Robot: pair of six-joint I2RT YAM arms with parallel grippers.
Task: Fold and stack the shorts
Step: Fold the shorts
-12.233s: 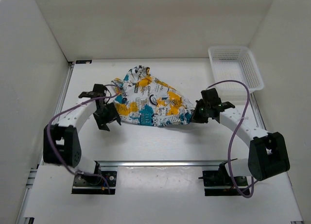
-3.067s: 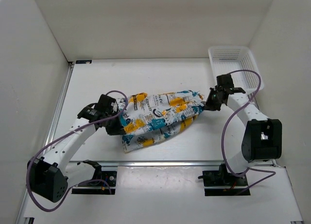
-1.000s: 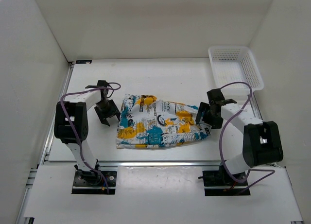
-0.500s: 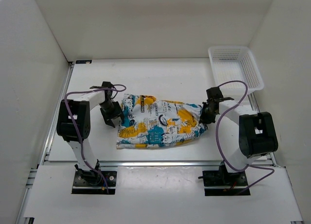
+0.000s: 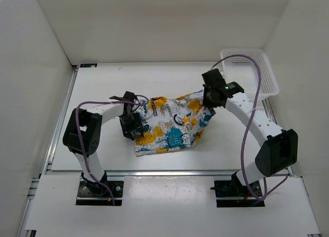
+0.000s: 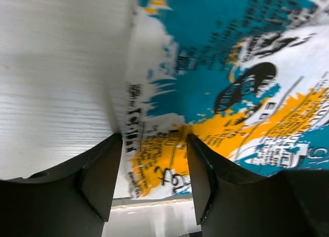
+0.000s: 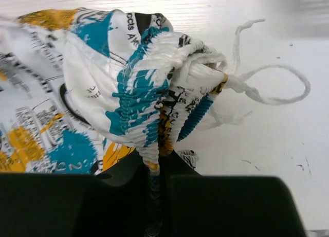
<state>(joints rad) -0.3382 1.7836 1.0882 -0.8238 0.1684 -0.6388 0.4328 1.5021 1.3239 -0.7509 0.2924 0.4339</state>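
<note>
Count on the table point(image 5: 103, 88): one pair of shorts point(image 5: 169, 126), one white mesh basket point(image 5: 268, 75), two arms

Shorts: they lie crumpled near the middle of the table, between the two arms. The printed side faces up, in teal, yellow-orange and black on white. The basket sits in the far right corner, well apart from the fabric

Left gripper point(image 5: 132, 129): it is at the shorts' left edge. In the left wrist view we see its two fingers point(image 6: 100, 175) standing apart with a moderate gap. The hem of the fabric lies across that gap and is not pinched

Right gripper point(image 5: 208, 102): it is at the shorts' far right corner. In the right wrist view the jaws are closed tight on the gathered elastic waistband, which is bunched into ridges right at the tips. One white drawstring point(image 7: 280, 85) hangs out of the waistband to the right. We count one loop and one loose end of it, both over bare table

We can tell from these views that the gripped corner is off the surface
</note>
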